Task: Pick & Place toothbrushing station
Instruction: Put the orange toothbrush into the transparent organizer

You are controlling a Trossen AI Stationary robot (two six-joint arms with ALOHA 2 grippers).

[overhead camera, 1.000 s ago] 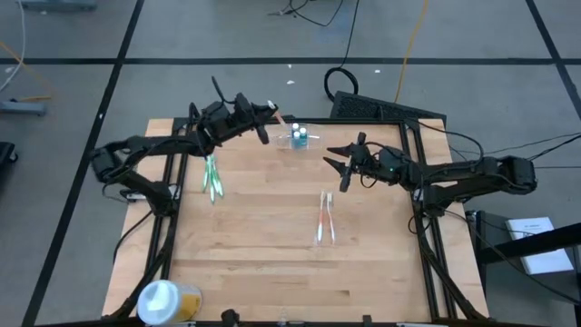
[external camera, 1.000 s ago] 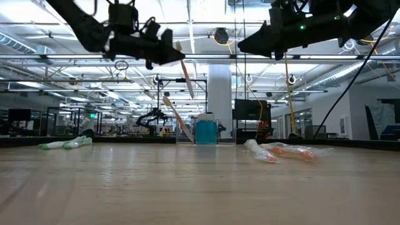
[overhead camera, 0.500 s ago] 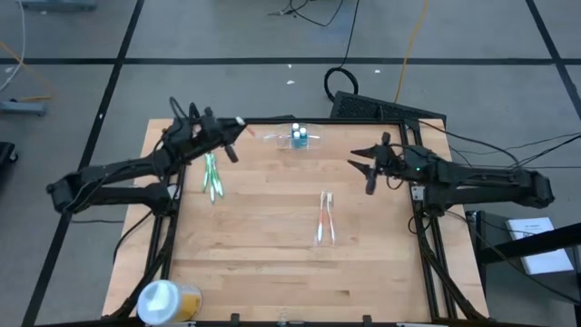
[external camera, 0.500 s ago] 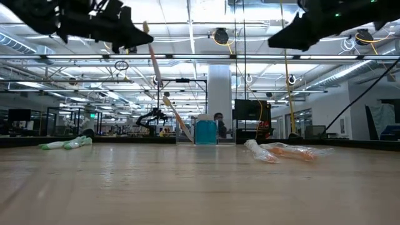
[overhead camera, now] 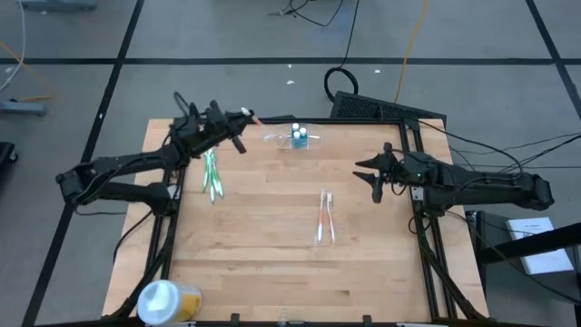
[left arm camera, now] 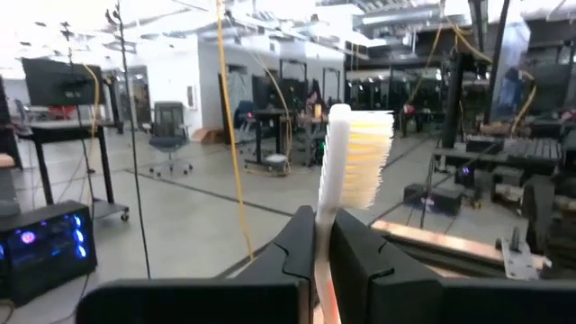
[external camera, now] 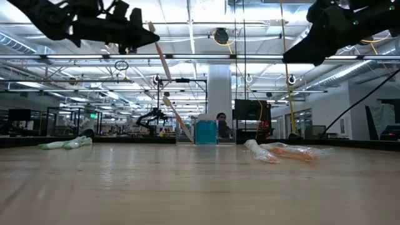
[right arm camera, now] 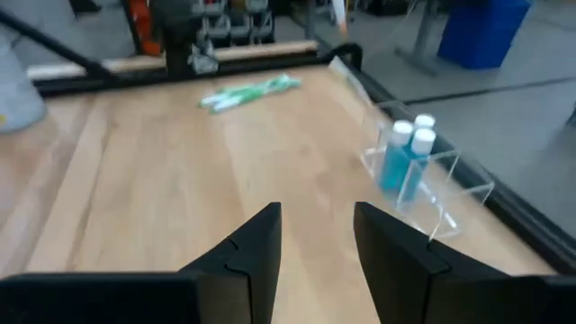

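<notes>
The toothbrushing station point(overhead camera: 296, 138), a small clear holder with three blue bottles, stands at the table's far edge; it also shows in the right wrist view point(right arm camera: 430, 176). A toothbrush point(external camera: 175, 122) leans in the station's left end. My left gripper point(overhead camera: 240, 128) is high above the far left of the table, left of the station, shut on a white toothbrush point(external camera: 160, 52). My right gripper point(overhead camera: 375, 178) is open and empty above the table's right side, with its fingers point(right arm camera: 256, 247) apart. My left gripper pinches the toothbrush's white neck point(left arm camera: 322, 236), just below the bristle head point(left arm camera: 364, 153), between its two fingers. The fingers lie across the brush, and the head sticks up above them. The brush is lifted clear of the table and slants toward the station.
A pack of green toothbrushes point(overhead camera: 211, 176) lies at the table's left. A pack of orange toothbrushes point(overhead camera: 324, 218) lies right of the middle. A round white-and-yellow tub point(overhead camera: 164, 301) sits at the near left corner. Bare wood lies between them.
My left gripper has carried the toothbrush from beside the station toward the table's left edge, then a little way back toward the station, staying shut on it. My right gripper has drawn back toward the table's right edge.
</notes>
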